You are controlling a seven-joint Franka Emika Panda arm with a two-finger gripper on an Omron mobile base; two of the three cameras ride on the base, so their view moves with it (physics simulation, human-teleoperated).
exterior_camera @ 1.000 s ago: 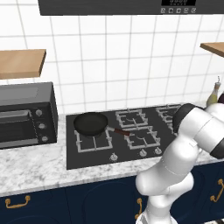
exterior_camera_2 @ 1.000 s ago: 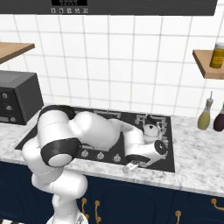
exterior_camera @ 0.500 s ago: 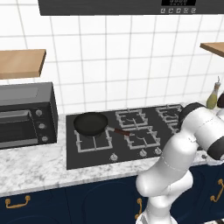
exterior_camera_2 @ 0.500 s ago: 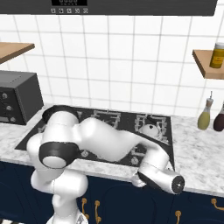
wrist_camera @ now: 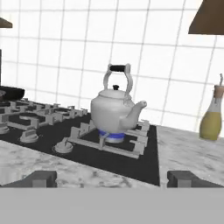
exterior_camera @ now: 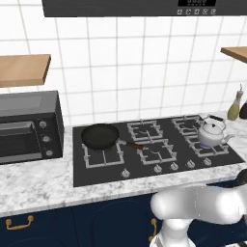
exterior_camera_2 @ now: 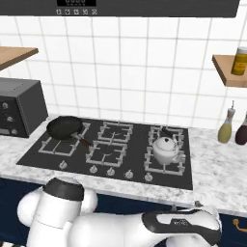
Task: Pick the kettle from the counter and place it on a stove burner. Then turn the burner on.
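**Operator:** Left base view first. Where's the kettle (exterior_camera: 211,134)?

**Spotter:** You have it upright on the stove burner (exterior_camera: 209,143) at the front right of the black glass cooktop (exterior_camera: 96,171), spout pointing right. The black frying pan (exterior_camera: 100,136) sits well apart on the front left grate. A blue glow shows under the kettle, so I judge the flame is already lit and the task is at its close. The silver knobs run along the cooktop's front edge.

**Operator:** Right base view?

**Spotter:** Same story: kettle (exterior_camera_2: 166,150) squat, rounded and silver-white, centred on the square grey grate (exterior_camera_2: 165,160). Two bottles stand on the speckled marble counter (exterior_camera_2: 217,173), right of the cooktop. The arm's glossy white links cross low, in front of the navy cabinets.

**Operator:** Hand view. What's the pincer doing?

**Spotter:** Your gripper (wrist_camera: 112,179) stands with its jaws wide apart and holds nothing; the dark fingertips (wrist_camera: 40,178) rise low at the counter's front edge, well short of the kettle (wrist_camera: 115,113). The thin arched handle has a dark grip on top, and blue light glows under the base. If you back away, keep the hand low and clear of the knobs, so you don't nudge one. The greenish bottle (wrist_camera: 211,119) stands right of the cooktop.
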